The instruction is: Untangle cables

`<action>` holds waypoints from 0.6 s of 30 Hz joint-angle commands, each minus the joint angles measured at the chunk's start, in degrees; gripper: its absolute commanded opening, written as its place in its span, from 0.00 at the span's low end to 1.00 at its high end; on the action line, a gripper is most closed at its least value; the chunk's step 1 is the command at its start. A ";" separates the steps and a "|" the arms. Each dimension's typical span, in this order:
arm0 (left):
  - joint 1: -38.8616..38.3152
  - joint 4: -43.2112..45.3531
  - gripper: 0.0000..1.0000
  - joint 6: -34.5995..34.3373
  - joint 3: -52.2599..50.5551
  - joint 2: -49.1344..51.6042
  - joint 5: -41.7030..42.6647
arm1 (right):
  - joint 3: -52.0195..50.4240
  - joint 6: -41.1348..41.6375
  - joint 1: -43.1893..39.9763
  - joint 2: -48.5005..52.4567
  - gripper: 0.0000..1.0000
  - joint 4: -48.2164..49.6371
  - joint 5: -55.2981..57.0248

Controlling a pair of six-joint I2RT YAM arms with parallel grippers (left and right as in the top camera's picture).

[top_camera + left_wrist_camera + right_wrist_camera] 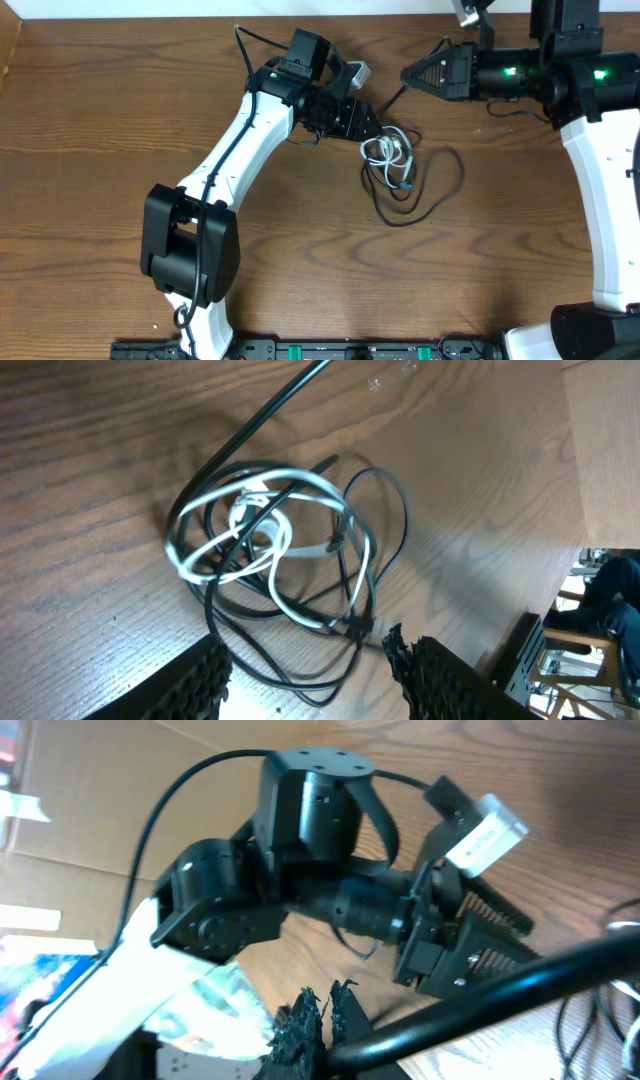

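The cables lie tangled right of the table's middle. The white cable is coiled in small loops, and the black cable threads through it. My left gripper stands open just left of the tangle, well above the wood, with a black loop lying on the table beyond its fingertips. My right gripper hovers up and to the right of the tangle, shut on a strand of the black cable. That strand rises taut from the heap.
The left arm's wrist and camera sit close in front of the right gripper. The right arm runs down the right side. A black rail lines the table's near edge. A white surface lies beyond the far edge.
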 commanded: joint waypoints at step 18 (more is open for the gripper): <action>-2.58 1.79 0.59 1.36 -0.35 0.76 -6.23 | 2.36 12.04 -5.55 -0.83 0.02 18.27 -26.03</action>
